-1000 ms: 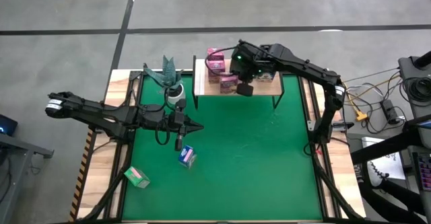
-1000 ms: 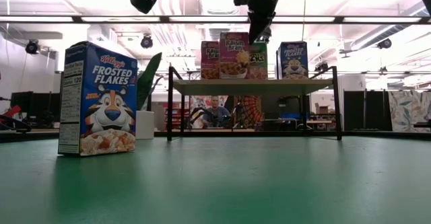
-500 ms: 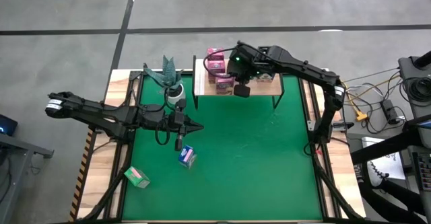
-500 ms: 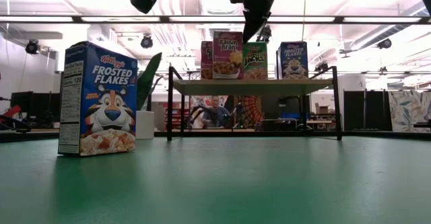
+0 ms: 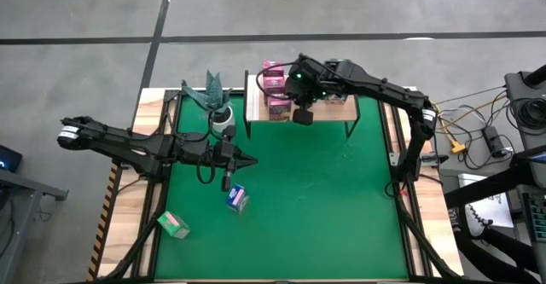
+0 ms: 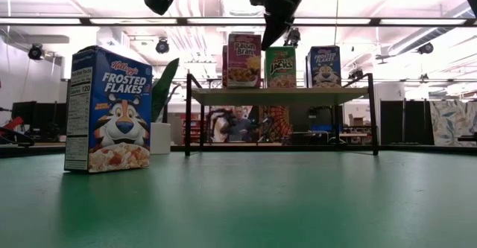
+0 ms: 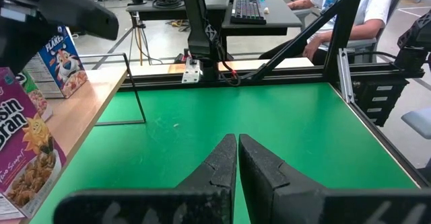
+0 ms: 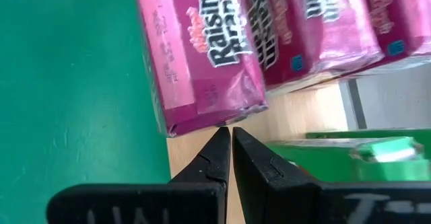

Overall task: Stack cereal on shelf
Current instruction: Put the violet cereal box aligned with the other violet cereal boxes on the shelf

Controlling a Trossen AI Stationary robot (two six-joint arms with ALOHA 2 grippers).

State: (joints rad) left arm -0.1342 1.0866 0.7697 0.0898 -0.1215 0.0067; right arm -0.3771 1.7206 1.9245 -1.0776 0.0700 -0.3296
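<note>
The shelf [image 5: 337, 109] stands at the mat's far edge. Three pink cereal boxes stand on its left part, the front one [image 6: 244, 59] upright. A green box [image 6: 280, 67] and a blue one [image 6: 324, 65] stand to its right. My right gripper [image 8: 227, 131] is shut at the front pink box's upper right corner. A blue box [image 5: 237, 198] stands on the green mat, and a green box [image 5: 173, 224] lies near the mat's near left corner. My left gripper [image 5: 250, 159] hovers shut above the mat's left part, holding nothing. My right gripper touches the front pink box with its shut fingertips [image 8: 222, 140] at the box's top end, by its right edge [image 8: 232, 116]. The fingers slant down from the table's right. The box stands upright on the shelf board [image 8: 202, 150].
A potted plant [image 5: 213, 96] stands left of the shelf at the far left. The mat's middle and right [image 5: 341, 207] carry nothing. Thin black shelf legs [image 6: 186, 118] stand on the mat's far edge. A person [image 7: 337, 9] sits beyond the table.
My right gripper has gone toward the table's left, staying shut, and tipped a little away from straight down. The front pink box has slid left along the shelf with it, still upright, so a gap has opened between it and the green box.
</note>
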